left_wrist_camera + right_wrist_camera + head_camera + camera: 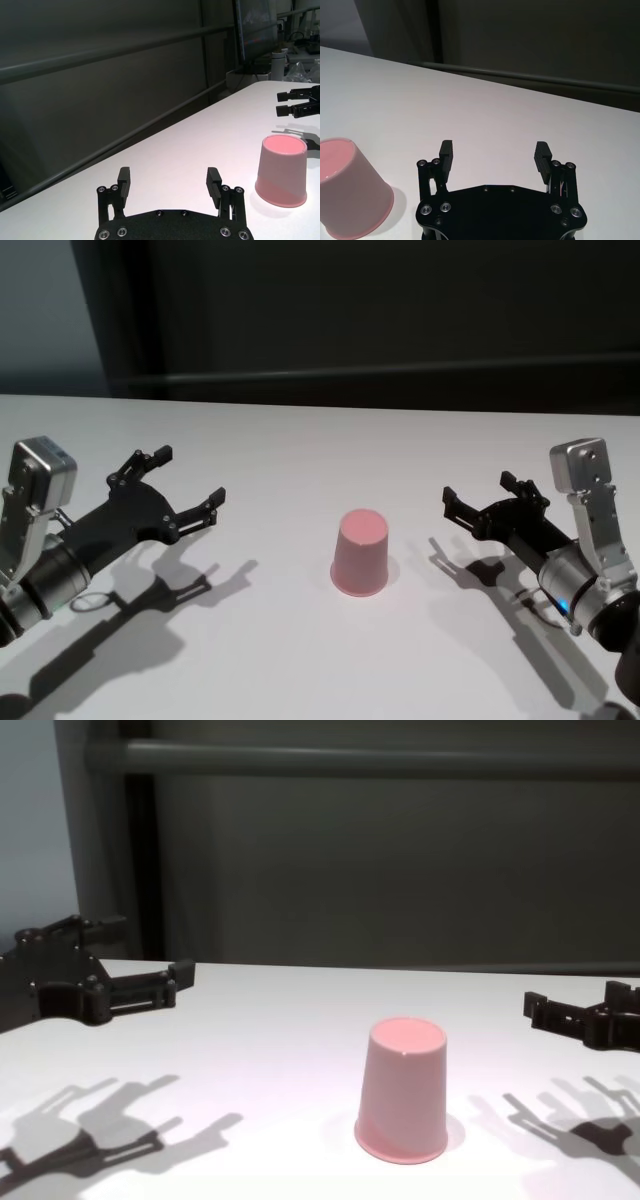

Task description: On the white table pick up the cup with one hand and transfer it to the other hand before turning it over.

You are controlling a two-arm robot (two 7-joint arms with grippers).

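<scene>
Right now the cup (361,552) stands upside down on the white tabletop (300,450), a little right of the middle of the head view and in its lower half. Its wide rim rests flat on the surface and its smaller flat base faces up, so the inside is hidden and nothing can be said of any contents. It is plain pink, smooth and tapered, upright rather than tilted, and nothing touches it. In the chest view it sits at lower centre, just right of the middle.

To either side, well apart from the cup, hover the two arms. The left gripper (185,485) is at the left of the head view, well above the tabletop, its black jaws spread wide and pointing toward the centre; they hold nothing. The right gripper (478,498) is at the right of the same view, its jaws likewise spread wide and bare, aimed inward, past the far side of the cup. Both cast dark shadows on the tabletop below them. Behind the tabletop's far edge runs a dark wall.
</scene>
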